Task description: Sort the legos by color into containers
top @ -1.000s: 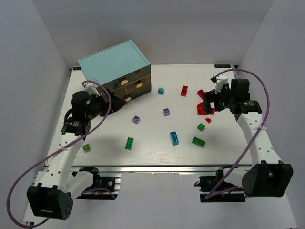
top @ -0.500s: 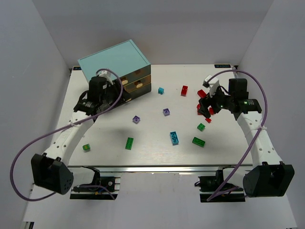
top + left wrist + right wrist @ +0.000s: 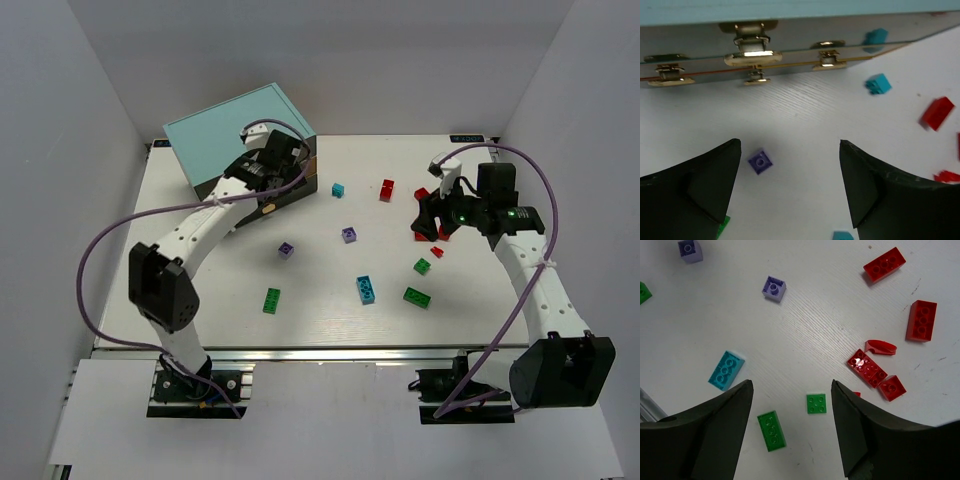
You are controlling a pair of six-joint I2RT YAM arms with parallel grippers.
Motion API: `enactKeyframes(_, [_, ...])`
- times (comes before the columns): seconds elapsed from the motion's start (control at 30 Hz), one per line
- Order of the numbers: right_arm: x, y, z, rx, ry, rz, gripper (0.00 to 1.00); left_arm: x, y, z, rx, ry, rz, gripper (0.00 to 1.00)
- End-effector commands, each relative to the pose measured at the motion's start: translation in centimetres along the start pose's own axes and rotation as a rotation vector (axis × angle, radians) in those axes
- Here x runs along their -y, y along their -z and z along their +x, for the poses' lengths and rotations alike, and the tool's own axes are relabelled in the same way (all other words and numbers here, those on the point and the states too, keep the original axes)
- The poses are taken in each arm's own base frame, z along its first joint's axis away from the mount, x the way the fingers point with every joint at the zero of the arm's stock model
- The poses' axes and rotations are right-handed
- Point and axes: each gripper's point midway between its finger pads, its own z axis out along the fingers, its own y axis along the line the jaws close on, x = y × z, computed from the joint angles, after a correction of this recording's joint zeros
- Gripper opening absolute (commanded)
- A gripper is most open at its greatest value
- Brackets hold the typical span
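The light-teal cabinet (image 3: 235, 125) stands at the back left; its brownish drawers (image 3: 747, 59) with cream knobs show in the left wrist view. My left gripper (image 3: 283, 178) hangs open and empty in front of the drawers, above a purple lego (image 3: 760, 161). My right gripper (image 3: 432, 218) is open and empty at the right, above a green square lego (image 3: 816, 403) and a green long lego (image 3: 771, 430). Red legos (image 3: 867, 367) lie to its right. Cyan legos (image 3: 366, 289) and another purple lego (image 3: 349, 234) lie mid-table.
A green lego (image 3: 271, 299) lies at the front left, a small cyan one (image 3: 338, 189) and a red one (image 3: 387, 189) near the back. White walls enclose the table. The purple cables loop beside both arms.
My left arm has swung from the table's left side up and right to the cabinet front. My right gripper has shifted slightly left over the red and green legos.
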Motion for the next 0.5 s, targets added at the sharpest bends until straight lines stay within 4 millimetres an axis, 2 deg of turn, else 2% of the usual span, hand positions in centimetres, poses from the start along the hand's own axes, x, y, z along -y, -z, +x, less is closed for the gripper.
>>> enactKeyframes(0.0, [0.5,-0.4,-0.6,0.025,-0.007,0.019,0.7,-1.9,0.6,-2.2,0.109,-0.025,-0.159,0.89])
enactKeyframes(0.17, [0.7,-0.5,-0.1,0.025,-0.008,0.03,0.71,-1.8,-0.4,-3.8,0.188,-0.069,-0.206,0.9])
enactKeyframes(0.47, [1.0,-0.7,-0.3,0.035,0.001,0.039,0.72,-1.6,-2.8,-5.4,0.248,-0.14,-0.249,0.86])
